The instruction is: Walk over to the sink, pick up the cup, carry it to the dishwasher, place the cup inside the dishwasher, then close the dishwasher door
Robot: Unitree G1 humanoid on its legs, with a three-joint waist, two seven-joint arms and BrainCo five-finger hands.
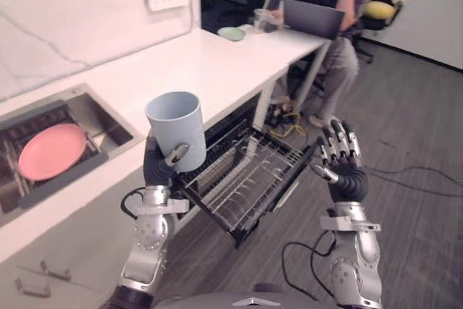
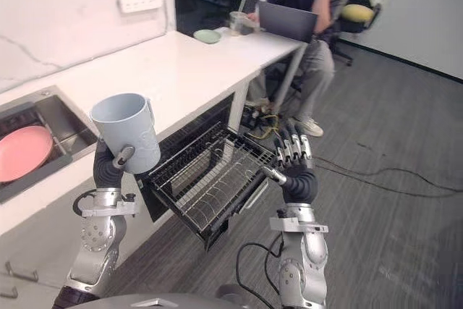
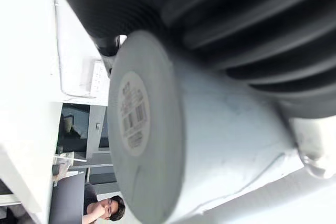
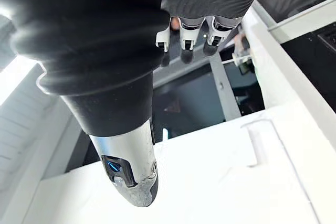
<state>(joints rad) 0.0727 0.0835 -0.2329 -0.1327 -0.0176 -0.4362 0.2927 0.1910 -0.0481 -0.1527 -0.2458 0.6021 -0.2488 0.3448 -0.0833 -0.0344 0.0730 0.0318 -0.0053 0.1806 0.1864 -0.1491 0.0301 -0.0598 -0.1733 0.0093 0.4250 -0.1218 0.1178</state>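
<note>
**Operator:** Report positions, starting at the left.

**Technician:** The sink (image 1: 116, 124) is set into the desk (image 1: 195, 63), left of the left hand (image 1: 158, 168) and lower than it. One pink plate (image 1: 52, 150) lies in it. The left hand has its fingers and thumb curled round the lower part of the blue cup (image 1: 176, 129) and holds it in the air, clear of the desk.

**Operator:** Cup orientation?

**Technician:** Its long axis is close to upright, with the mouth up and the base by the palm. The cup looks empty.

**Operator:** Where is the target?

**Technician:** One dishwasher rack (image 1: 242, 175) is pulled out, below the left hand and to its right, between the two hands. The cup is near the rack's left edge, so judge the move as one to the right and down.

**Operator:** Right hand?

**Technician:** The right hand (image 1: 341, 161) is raised just right of the rack. Its fingers are straight and spread, and it holds nothing. The left hand is the nearer hand to the cup.

**Operator:** Count?

**Technician:** Two cups, two plates, one rack, two hands.
</note>
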